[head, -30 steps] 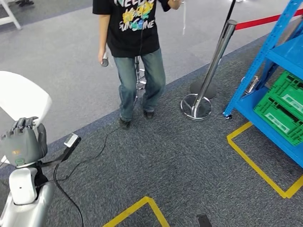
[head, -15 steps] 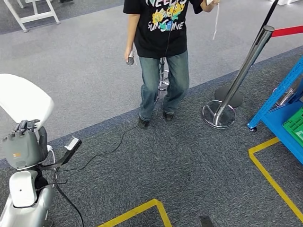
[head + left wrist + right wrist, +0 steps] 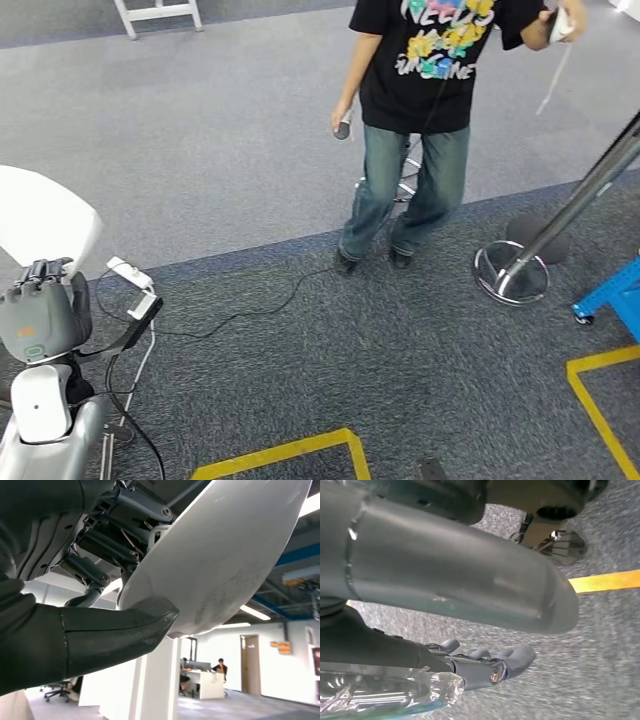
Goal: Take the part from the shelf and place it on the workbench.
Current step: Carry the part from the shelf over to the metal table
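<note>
carpet (image 3: pixel 377 360) below; left hand (image 3: pixel 41 315) holds part (image 3: pixel 38 215)

A person (image 3: pixel 423 110) stands near a chrome stanchion (image 3: pixel 528 262) on carpet.

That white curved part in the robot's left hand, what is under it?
The left hand holds the white curved part from beneath, its thumb against the underside. In the head view grey floor lies around it; the floor directly below is covered by the part.
</note>
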Robot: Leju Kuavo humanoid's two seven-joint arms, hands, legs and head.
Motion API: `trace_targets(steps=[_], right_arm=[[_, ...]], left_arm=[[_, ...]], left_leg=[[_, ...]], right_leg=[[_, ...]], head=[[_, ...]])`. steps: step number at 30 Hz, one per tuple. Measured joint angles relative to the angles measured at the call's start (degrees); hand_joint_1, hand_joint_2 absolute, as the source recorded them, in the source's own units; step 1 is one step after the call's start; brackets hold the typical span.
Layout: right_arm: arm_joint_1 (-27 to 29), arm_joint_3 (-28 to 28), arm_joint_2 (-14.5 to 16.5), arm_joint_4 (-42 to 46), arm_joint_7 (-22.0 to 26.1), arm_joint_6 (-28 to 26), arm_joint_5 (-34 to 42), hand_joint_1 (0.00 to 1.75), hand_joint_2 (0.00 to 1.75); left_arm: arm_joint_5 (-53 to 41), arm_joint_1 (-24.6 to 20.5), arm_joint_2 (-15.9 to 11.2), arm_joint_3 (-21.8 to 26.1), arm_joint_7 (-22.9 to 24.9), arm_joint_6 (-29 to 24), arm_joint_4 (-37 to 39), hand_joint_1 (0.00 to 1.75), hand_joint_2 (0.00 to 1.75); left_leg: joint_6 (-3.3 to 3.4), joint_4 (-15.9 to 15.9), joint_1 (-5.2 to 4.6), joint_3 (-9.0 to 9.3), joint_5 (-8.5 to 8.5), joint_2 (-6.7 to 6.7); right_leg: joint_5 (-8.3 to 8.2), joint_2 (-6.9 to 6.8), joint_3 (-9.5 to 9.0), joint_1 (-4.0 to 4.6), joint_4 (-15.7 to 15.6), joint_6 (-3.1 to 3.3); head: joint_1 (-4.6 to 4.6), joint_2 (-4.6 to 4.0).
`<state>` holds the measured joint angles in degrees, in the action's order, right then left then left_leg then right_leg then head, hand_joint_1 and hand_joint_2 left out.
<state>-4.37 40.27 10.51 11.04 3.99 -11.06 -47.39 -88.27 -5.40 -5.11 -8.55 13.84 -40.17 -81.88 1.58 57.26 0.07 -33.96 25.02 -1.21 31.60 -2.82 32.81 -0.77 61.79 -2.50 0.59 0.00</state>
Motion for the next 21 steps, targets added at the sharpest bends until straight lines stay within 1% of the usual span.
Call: trace_targets(steps=[1,2,3,4,5,6,7,8,9,10,11,13,15,17,18,19,20,21], right_arm=[[0.03,0.01,0.00,0.00,-0.02,0.00,-0.01,0.00,0.00],[0.12,0.02,0.00,0.00,-0.04,0.00,-0.02,0.00,0.00],[0.26,0.04,0.00,0.00,-0.07,-0.01,-0.03,0.00,0.00],[0.39,0.05,0.00,0.00,-0.09,-0.01,-0.04,0.00,0.00],[0.45,0.05,0.00,0.00,-0.09,-0.02,-0.06,0.00,0.00],[0.46,0.06,0.00,0.00,-0.10,-0.03,-0.08,0.00,0.00],[0.43,0.07,-0.02,0.00,-0.10,-0.04,-0.09,0.00,0.00],[0.42,0.08,-0.04,0.00,-0.10,-0.05,-0.11,0.00,0.00],[0.40,0.10,-0.06,0.00,-0.10,-0.07,-0.14,0.00,0.00],[0.39,0.14,-0.09,0.00,-0.13,-0.08,-0.15,0.00,0.00],[0.40,0.19,-0.11,0.01,-0.17,-0.09,-0.16,0.00,0.00],[0.39,0.31,-0.13,0.02,-0.23,-0.10,-0.17,0.00,0.00],[0.39,0.37,-0.13,0.02,-0.23,-0.09,-0.17,0.00,0.00],[0.38,0.37,-0.13,0.02,-0.23,-0.08,-0.17,0.00,0.00],[0.38,0.37,-0.13,0.02,-0.23,-0.08,-0.17,0.00,0.00],[0.36,0.38,-0.12,0.02,-0.22,-0.06,-0.16,0.00,0.00],[0.34,0.40,-0.12,0.02,-0.19,-0.04,-0.16,0.00,0.00],[0.33,0.45,-0.11,0.02,-0.15,-0.01,-0.15,0.00,0.00]], left_arm=[[-0.01,-0.04,0.02,-0.04,0.19,0.00,0.06,1.75,1.75],[-0.01,-0.04,0.07,-0.11,0.41,0.01,0.15,1.75,1.75],[-0.01,0.04,0.16,-0.22,0.62,0.02,0.29,1.75,1.75],[-0.01,0.12,0.28,-0.34,0.78,0.02,0.46,1.75,1.75],[-0.01,0.22,0.47,-0.45,0.82,0.03,0.63,1.75,1.75],[-0.01,0.29,0.69,-0.54,0.78,0.03,0.81,1.75,1.75],[-0.01,0.33,0.97,-0.57,0.69,0.03,0.97,1.75,1.75],[-0.01,0.33,1.25,-0.58,0.59,0.04,1.11,1.75,1.75],[-0.01,0.35,1.51,-0.57,0.43,0.04,1.24,1.75,1.75],[-0.01,0.40,1.73,-0.55,0.18,0.04,1.36,1.75,1.75],[0.00,0.52,1.90,-0.50,-0.16,0.04,1.49,1.75,1.75],[0.01,0.83,2.20,-0.33,-0.95,0.04,1.70,1.75,1.75],[0.01,0.96,2.34,-0.22,-1.26,0.04,1.78,1.75,1.75],[0.02,0.99,2.34,-0.21,-1.29,0.04,1.78,1.75,1.75],[0.02,1.02,2.34,-0.20,-1.35,0.03,1.79,1.75,1.75],[0.02,1.11,2.40,-0.14,-1.55,0.03,1.80,1.75,1.75],[0.02,1.19,2.49,-0.04,-1.84,0.02,1.82,1.75,1.75],[0.02,1.25,2.64,0.16,-2.29,0.02,1.83,1.75,1.75]], left_leg=[[0.25,0.00,0.01,0.03,0.07,0.59],[0.48,0.00,0.00,0.04,0.13,1.26],[0.59,0.01,-0.03,0.07,0.19,2.02],[0.63,0.03,-0.05,0.13,0.23,2.81],[0.59,0.04,-0.06,0.26,0.27,3.67],[0.48,0.06,-0.04,0.44,0.35,4.53],[0.32,0.09,0.01,0.58,0.46,5.29],[0.08,0.21,-0.04,0.62,0.61,6.01],[-0.21,0.31,-0.01,0.50,0.67,6.64],[-0.54,0.39,0.06,0.27,0.66,7.24],[-0.91,0.43,0.14,0.05,0.61,7.87],[-1.52,0.36,0.39,-0.14,0.57,8.87],[-1.75,0.38,0.40,-0.15,0.65,9.25],[-1.77,0.39,0.40,-0.17,0.68,9.21],[-1.78,0.42,0.41,-0.17,0.71,9.10],[-1.84,0.58,0.38,-0.18,0.86,8.49],[-1.95,0.95,0.31,-0.28,1.14,7.49],[-2.16,2.44,0.25,-0.92,2.07,5.93]], right_leg=[[1.79,1.57,1.92,-0.04,3.89,-0.12],[3.47,2.34,4.18,-0.04,8.12,-0.19],[4.42,2.59,6.15,-0.03,11.47,-0.25],[4.28,2.65,7.28,-0.02,12.95,-0.27],[2.80,2.74,7.22,-0.01,11.91,-0.20],[0.48,3.07,6.14,-0.04,8.84,-0.07],[-1.93,4.19,4.48,-0.12,4.64,0.11],[-3.68,5.59,2.68,-0.30,0.63,0.32],[-4.52,6.76,1.34,-0.41,-2.14,0.47],[-4.63,7.58,0.59,-0.45,-3.55,0.59],[-4.36,7.46,0.22,-0.40,-3.90,0.71],[-4.34,6.52,-0.07,-0.35,-4.16,1.02],[-4.43,6.08,-0.25,-0.49,-4.41,1.23],[-4.44,6.03,-0.27,-0.52,-4.44,1.25],[-4.45,5.95,-0.30,-0.56,-4.47,1.28],[-4.47,5.78,-0.38,-0.58,-4.55,1.36],[-4.46,5.56,-0.48,-0.59,-4.63,1.49],[-4.41,5.15,-0.64,-0.56,-4.71,1.69]], head=[[-0.15,0.00],[-0.21,0.00],[-0.23,0.00],[-0.25,0.00],[-0.26,0.00],[-0.26,0.00],[-0.28,0.00],[-0.24,0.00],[-0.24,0.00],[-0.21,0.00],[-0.20,0.00],[-0.18,0.00],[-0.16,0.00],[-0.16,0.00],[-0.18,0.00],[-0.19,0.00],[-0.16,0.00],[0.00,0.00]])
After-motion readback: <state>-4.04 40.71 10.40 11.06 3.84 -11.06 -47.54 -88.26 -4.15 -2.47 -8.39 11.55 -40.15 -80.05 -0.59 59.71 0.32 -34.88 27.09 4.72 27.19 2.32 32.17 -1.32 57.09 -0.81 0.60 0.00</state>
